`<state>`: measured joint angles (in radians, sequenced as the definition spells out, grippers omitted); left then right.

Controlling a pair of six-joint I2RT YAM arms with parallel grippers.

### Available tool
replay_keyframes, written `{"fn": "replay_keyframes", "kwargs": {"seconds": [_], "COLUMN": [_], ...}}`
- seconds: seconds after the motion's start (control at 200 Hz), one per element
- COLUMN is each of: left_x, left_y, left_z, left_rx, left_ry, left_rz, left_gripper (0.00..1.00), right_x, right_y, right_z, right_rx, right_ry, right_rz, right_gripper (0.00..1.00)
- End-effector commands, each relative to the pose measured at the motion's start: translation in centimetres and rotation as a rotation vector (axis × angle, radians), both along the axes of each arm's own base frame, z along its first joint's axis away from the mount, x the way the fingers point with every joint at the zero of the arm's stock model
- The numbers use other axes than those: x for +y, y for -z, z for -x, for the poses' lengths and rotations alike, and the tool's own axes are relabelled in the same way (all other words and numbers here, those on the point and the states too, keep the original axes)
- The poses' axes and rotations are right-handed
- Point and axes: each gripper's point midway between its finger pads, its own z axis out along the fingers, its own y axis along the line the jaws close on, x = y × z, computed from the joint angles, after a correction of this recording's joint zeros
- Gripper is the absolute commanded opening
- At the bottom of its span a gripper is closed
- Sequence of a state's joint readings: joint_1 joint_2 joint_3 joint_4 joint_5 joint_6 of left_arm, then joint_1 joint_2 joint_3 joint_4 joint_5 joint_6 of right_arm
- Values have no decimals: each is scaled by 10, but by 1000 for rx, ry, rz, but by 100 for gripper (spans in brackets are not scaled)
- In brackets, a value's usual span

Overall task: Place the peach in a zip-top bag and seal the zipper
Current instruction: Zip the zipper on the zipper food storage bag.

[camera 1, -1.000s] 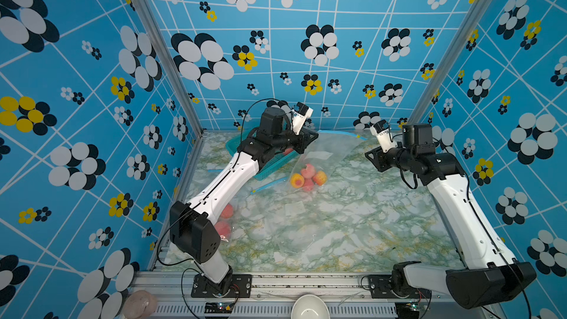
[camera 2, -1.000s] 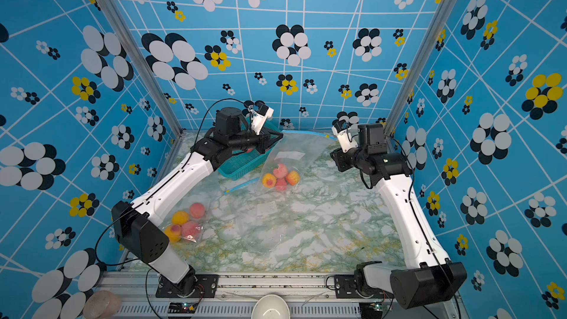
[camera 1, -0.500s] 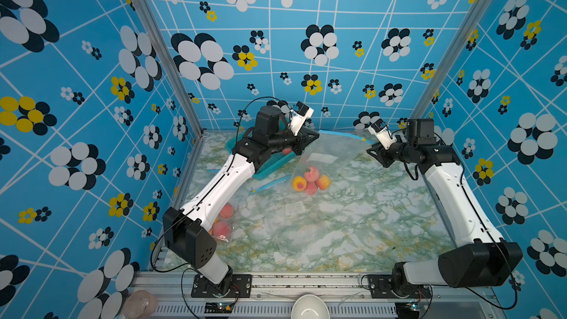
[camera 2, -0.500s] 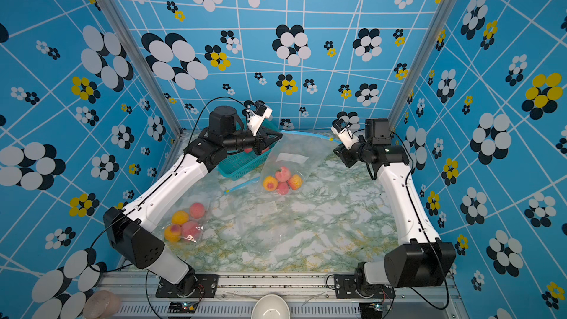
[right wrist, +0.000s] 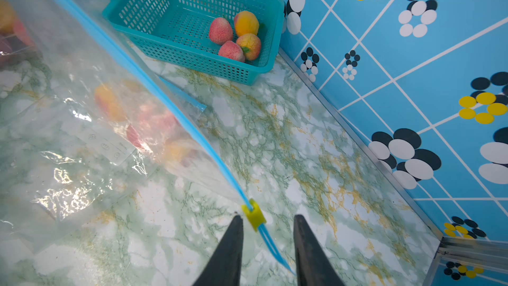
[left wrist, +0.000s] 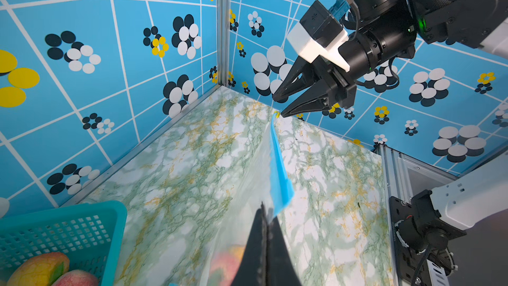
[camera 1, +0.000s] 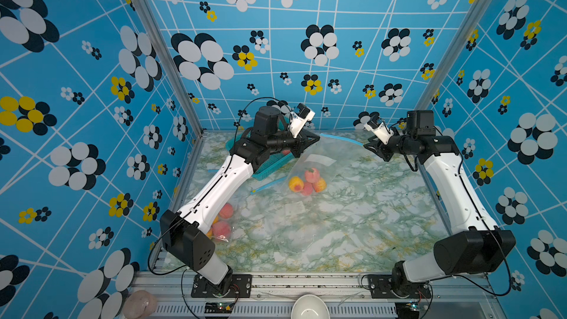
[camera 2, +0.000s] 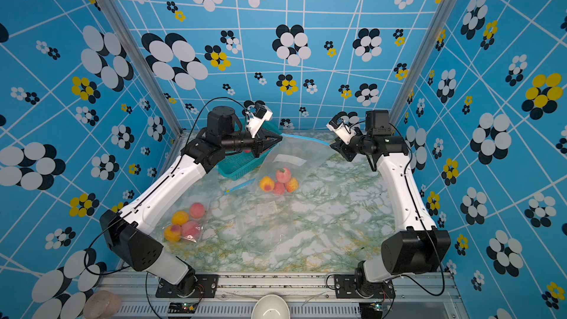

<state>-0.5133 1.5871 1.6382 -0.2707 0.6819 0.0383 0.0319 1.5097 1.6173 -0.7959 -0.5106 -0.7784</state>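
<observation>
Zip-top bag [right wrist: 82, 133]: clear plastic film, glossy, crinkled, bright glints. Zipper strip [right wrist: 137, 70]: smooth blue plastic. Slider [right wrist: 254, 214]: yellow plastic, matt. Basket [right wrist: 192, 59]: teal moulded plastic, perforated grid, slight sheen. Peaches in basket [right wrist: 220, 31]: matt, finely pebbled skin. Table top [right wrist: 302, 147]: smooth marble-pattern surface, low sheen. Right gripper [right wrist: 267, 217] fingers [right wrist: 228, 251]: matt black, plastic-looking. In a top view, left arm shell [camera 1: 214, 191] glossy white; rail [camera 1: 306, 282] along lower edge of frame bare metal; walls [camera 1: 92, 56] matt print.
</observation>
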Motion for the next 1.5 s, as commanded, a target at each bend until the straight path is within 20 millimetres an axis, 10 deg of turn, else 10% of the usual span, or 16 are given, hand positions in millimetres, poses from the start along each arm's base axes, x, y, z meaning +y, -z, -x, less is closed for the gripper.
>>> {"fn": "replay_keyframes", "kwargs": {"seconds": [0.0, 0.925, 1.494], "left_x": [0, -1, -4], "left_y": [-17, -13, -16], "left_z": [12, 19, 24], "left_rx": [-47, -41, -56], "left_ry": [28, 78, 129], "left_rz": [18, 0, -13], "left_gripper": [0, 0, 0], "right_x": [10, -4, 13], "right_y": [4, -11, 9], "right_z": [13, -14, 7], "right_rx": [54, -73, 67], "right_ry": [-74, -16, -172], "right_rz": [-36, -19, -69], "right_gripper": [34, 40, 44]}}
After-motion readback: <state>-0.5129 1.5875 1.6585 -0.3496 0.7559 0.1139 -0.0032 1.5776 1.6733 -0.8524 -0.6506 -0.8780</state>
